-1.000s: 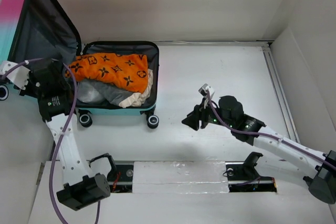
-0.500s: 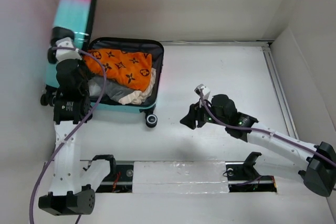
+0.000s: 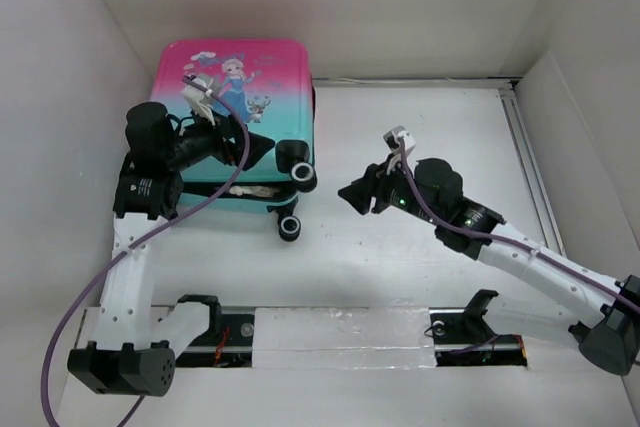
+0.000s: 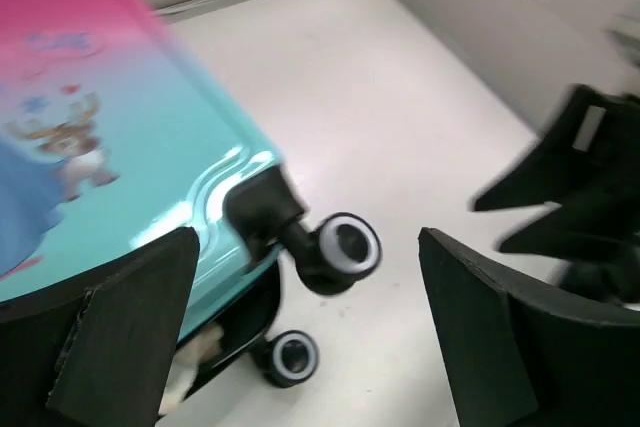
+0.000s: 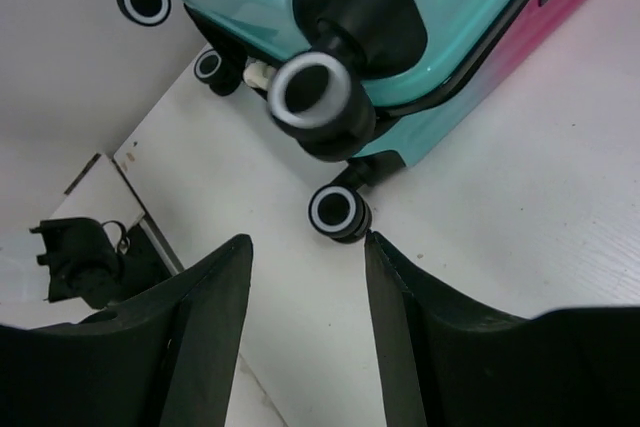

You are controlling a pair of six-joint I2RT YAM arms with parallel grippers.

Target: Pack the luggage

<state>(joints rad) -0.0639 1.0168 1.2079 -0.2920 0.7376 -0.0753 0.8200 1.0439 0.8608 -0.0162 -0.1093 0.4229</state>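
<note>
The luggage (image 3: 240, 87) lies at the back left with its pink-to-teal princess lid down over the base. A narrow gap shows along the near side, with pale cloth (image 3: 245, 190) in it. My left gripper (image 3: 258, 150) hovers open over the lid, holding nothing. In the left wrist view the luggage (image 4: 100, 147) fills the left and a black-and-white wheel (image 4: 345, 245) sits below the left gripper (image 4: 310, 337). My right gripper (image 3: 358, 195) stands open just right of the wheels. In its own view the right gripper (image 5: 308, 327) is empty, facing the luggage (image 5: 430, 17) and a wheel (image 5: 337, 211).
White walls close the table in on the left, back and right. A white rail (image 3: 340, 332) with the arm bases runs along the near edge. Bare tabletop (image 3: 430, 127) lies right of the luggage.
The lid swung from upright down onto the base, hiding the orange cloth. My left gripper let go of it and opened. The right arm barely moved.
</note>
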